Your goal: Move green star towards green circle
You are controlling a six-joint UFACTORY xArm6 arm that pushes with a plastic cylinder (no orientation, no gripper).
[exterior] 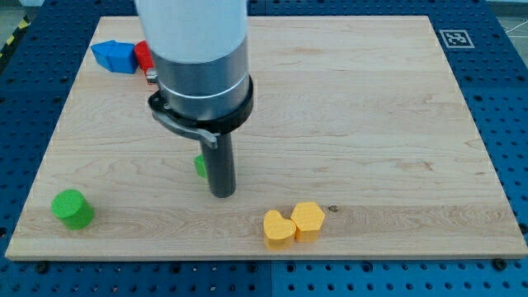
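Pale wooden board (355, 124) on a blue perforated table (511, 99). No gripper on this rig, so nothing opens, closes or holds; contact is by push alone.

Arm's white and grey cylindrical body (198, 58) fills the view's upper left and hides much of the board behind it. From it hangs the straight dark rod; my tip (223, 195) rests on the board left of centre.

Green cylinder block, the green circle (73, 208), sits near the view's bottom-left corner, well apart from my tip.

Yellow heart block (278, 228) and yellow hexagon block (308, 219) touch each other at the view's bottom centre, right of my tip.

Blue block (114, 56) and red block (143, 56) lie at the view's top left, the red one partly behind the arm; shapes unclear.

Green star block (200, 166): only a small green sliver shows at the rod's left edge, touching or nearly so. Probably the star, though the shape cannot be confirmed.

Risks, as judgement:
- The rod is right of the star, the circle lies to the lower left. An off-centre push likely spins the star off my tip.
- A push straight left passes above the circle.
- Pushing too far knocks the circle towards the board's edge.
- With the star hidden, a slip may go unnoticed.
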